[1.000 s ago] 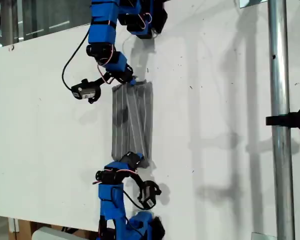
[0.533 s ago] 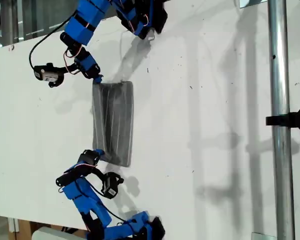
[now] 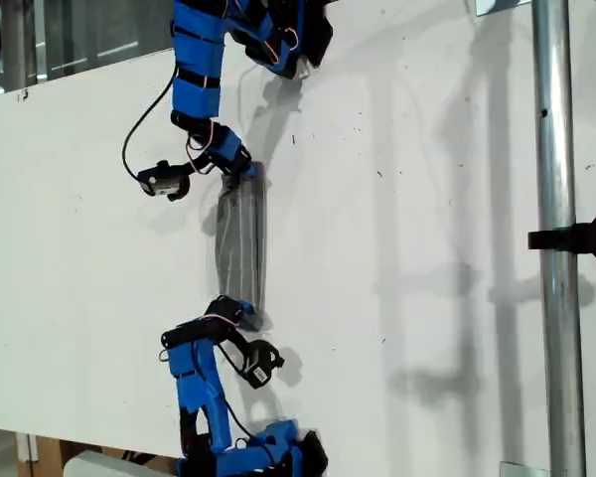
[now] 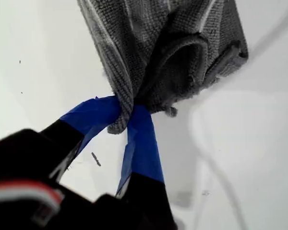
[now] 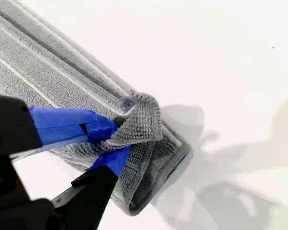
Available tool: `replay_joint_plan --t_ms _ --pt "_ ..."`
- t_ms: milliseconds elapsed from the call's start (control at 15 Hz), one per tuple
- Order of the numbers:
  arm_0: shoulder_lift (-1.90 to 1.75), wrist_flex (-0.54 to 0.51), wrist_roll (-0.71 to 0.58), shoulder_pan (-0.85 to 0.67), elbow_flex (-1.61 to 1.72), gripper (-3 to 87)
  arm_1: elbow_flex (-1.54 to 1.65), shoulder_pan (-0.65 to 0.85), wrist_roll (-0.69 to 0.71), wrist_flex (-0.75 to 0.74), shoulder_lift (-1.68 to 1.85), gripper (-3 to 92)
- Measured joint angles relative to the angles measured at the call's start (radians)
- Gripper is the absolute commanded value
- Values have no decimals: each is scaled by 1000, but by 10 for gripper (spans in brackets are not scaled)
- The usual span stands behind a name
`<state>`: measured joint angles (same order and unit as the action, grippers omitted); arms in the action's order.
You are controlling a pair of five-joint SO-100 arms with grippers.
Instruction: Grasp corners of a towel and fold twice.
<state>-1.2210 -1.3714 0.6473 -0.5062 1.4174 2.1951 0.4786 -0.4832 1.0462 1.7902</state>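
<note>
Grey cloth with thin white stripes, the towel lies on the white table as a narrow band, folded lengthwise and stretched between two blue arms in the exterior view. It sits left of the middle of that view, one end toward the top and the other toward the bottom, and it looks partly raised along one long side, though how far it clears the table I cannot tell.

Each end is held. My first gripper has its blue-taped jaws closed on a bunched corner of the towel, with folded layers and a hemmed edge hanging just beside the pinch. My second gripper is likewise clamped on a curled corner of the towel, the fabric rolled over its upper finger, with the stripes running away along the band.

Which arm in the exterior view belongs to which wrist camera cannot be told: one gripper meets the towel's upper end and another its lower end.

A metal pole stands upright near the exterior view's right, well apart from the towel.
</note>
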Motion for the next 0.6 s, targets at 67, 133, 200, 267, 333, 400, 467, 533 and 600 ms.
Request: replay_joint_plan --t_ms 67,133,200,267,333,400,467,533,600 --pt "8 3 18 2 3 -8 6 0 -3 -9 -15 -2" --pt "23 3 41 3 5 139 6 0 -3 -17 -40 90" --pt "35 3 66 6 11 229 5 0 -12 -21 -71 338" --pt "41 -11 94 6 23 264 12 6 -20 -17 -86 397" --pt "40 -38 118 6 34 351 12 18 -21 6 -86 335" --pt "15 -72 140 0 35 374 12 38 -26 43 -60 262" --pt "-60 -120 150 9 35 372 12 49 -34 124 28 207" --pt "-164 -198 170 23 35 382 12 78 -51 190 147 191" --pt "-270 -244 195 31 41 452 17 120 -75 244 273 187"
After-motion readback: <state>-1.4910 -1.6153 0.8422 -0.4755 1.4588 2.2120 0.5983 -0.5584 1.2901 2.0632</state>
